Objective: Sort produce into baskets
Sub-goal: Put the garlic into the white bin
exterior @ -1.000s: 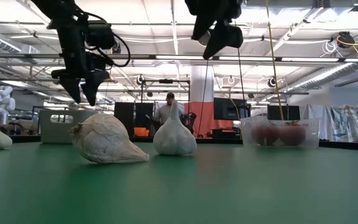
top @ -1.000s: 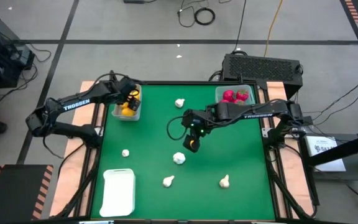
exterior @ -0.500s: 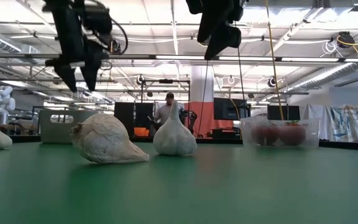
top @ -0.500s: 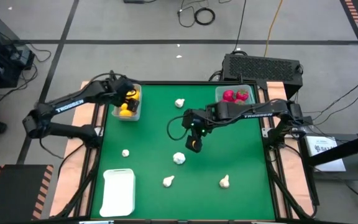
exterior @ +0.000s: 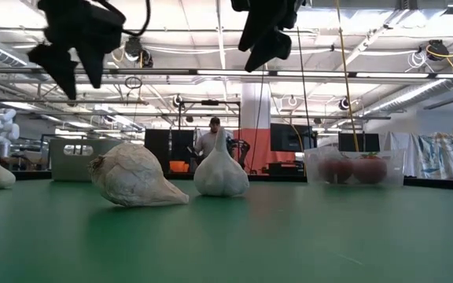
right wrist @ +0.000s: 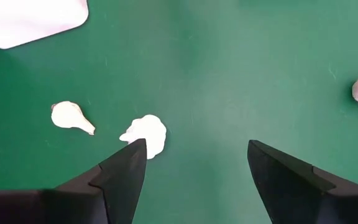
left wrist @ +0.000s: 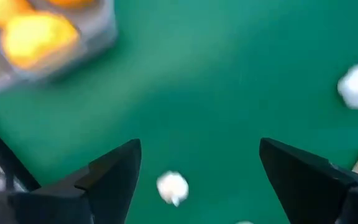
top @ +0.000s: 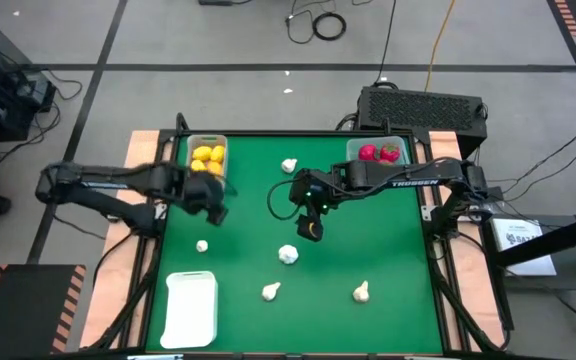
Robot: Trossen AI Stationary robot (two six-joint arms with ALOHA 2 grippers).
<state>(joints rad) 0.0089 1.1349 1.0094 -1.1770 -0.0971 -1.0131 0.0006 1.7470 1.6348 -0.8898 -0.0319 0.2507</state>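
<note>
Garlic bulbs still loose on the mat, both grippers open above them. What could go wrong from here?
1. The left gripper is blurred mid-swing from the grey bin toward a small bulb; it may overshoot and knock it.
2. The right gripper hovers beside the middle bulb, not over it; a straight descent could clip it and roll it.
3. The white tray sits at the mat edge; a pushed bulb may roll off.

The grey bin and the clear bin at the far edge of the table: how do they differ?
The grey bin stands at the far left and holds yellow fruits; the clear bin stands at the far right and holds red fruits. The grey bin's walls are opaque, the clear bin's see-through. Both are small open bins, and neither holds garlic.
</note>
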